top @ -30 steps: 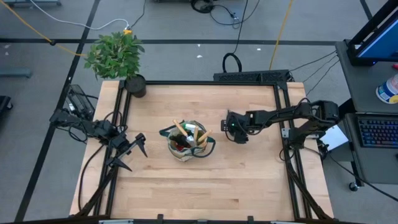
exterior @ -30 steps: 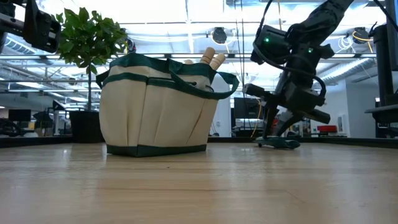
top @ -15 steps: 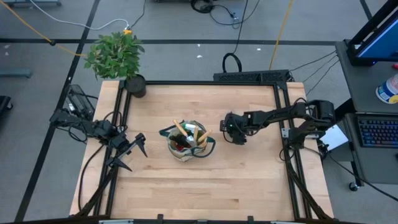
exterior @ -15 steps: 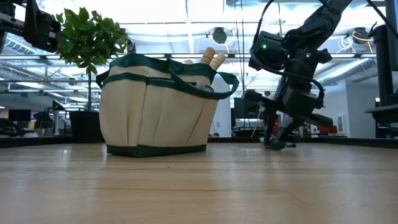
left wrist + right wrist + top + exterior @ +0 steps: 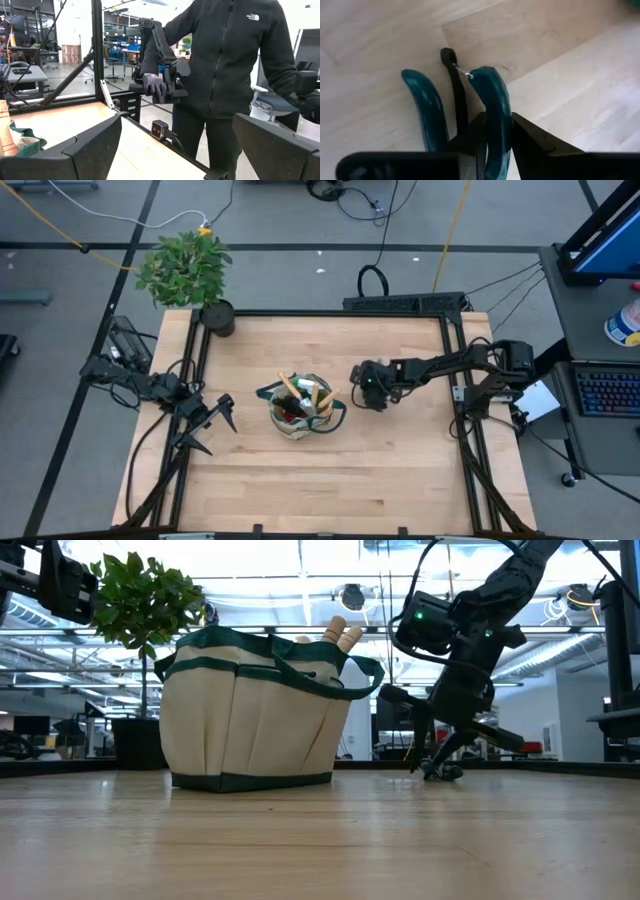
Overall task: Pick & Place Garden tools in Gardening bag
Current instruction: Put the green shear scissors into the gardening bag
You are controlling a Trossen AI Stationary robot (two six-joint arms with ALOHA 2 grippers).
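Observation:
The beige gardening bag [image 5: 300, 408] [image 5: 250, 710] with green trim stands mid-table, wooden tool handles [image 5: 340, 635] sticking out of its top. To its right my right gripper [image 5: 368, 390] [image 5: 445, 740] [image 5: 497, 131] points steeply down, shut on a pair of shears with two curved teal handles [image 5: 427, 110] and a black strap [image 5: 455, 85]. My left gripper [image 5: 215, 425] [image 5: 175, 150] waits open above the table's left side, holding nothing. My right gripper pinches one teal handle [image 5: 492, 100] of the shears between its two fingers, coming from above at a slant and lying along the handle. The other handle stands free beside it. The handle ends are close over the wood; whether they touch it I cannot tell.
A leafy potted plant [image 5: 188, 270] in a black pot [image 5: 217, 318] stands at the far left corner. A person in dark clothes [image 5: 225, 75] stands beyond the table's near edge. Bare wood lies between the bag and my right gripper and along the near side.
My right gripper has sunk a little and shifted toward the bag, rolling about its own axis. The shears have turned with it and now show end-on in the low view instead of lying flat along the table.

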